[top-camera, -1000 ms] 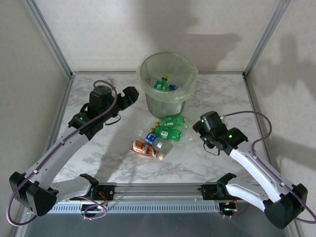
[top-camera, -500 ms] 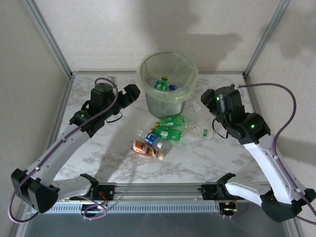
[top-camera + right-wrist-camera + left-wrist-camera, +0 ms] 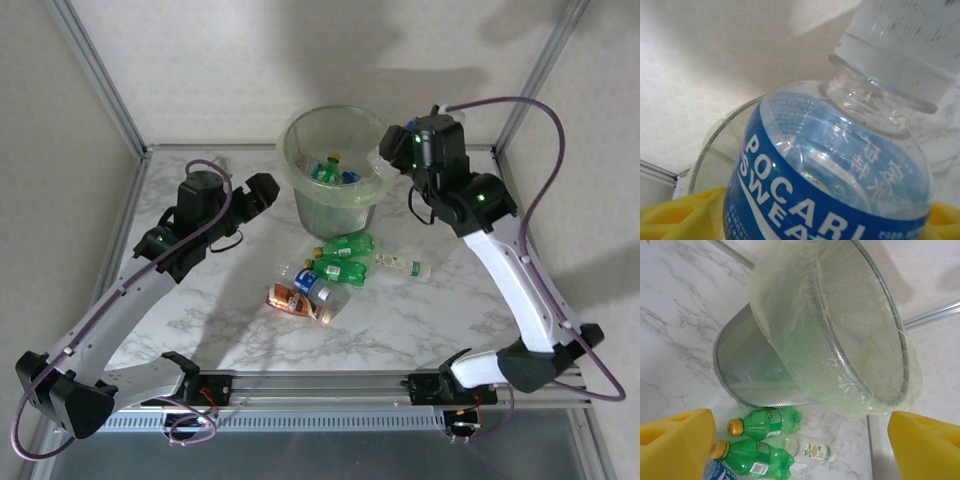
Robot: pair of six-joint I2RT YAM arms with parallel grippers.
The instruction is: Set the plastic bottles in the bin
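While near bin, bottle between jaws

The bin is grey metal mesh, its liner thin, wrinkled, translucent plastic. The blue-label bottle is clear glossy plastic. The table looks like smooth marble.

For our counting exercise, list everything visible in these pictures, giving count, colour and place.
round grey metal mesh bin with pale green bag liner: one, grey, back centre of table.
plastic bottles inside the bin: at least two, green and blue.
plastic bottles lying on the table: about six, green, clear, orange-labelled, before the bin.
clear plastic bottle with blue label: one, held in the right gripper by the bin's rim.
white marbled table: one, underneath everything.
left gripper: one, open, left of the bin.
right gripper: one, shut on the blue-labelled bottle.
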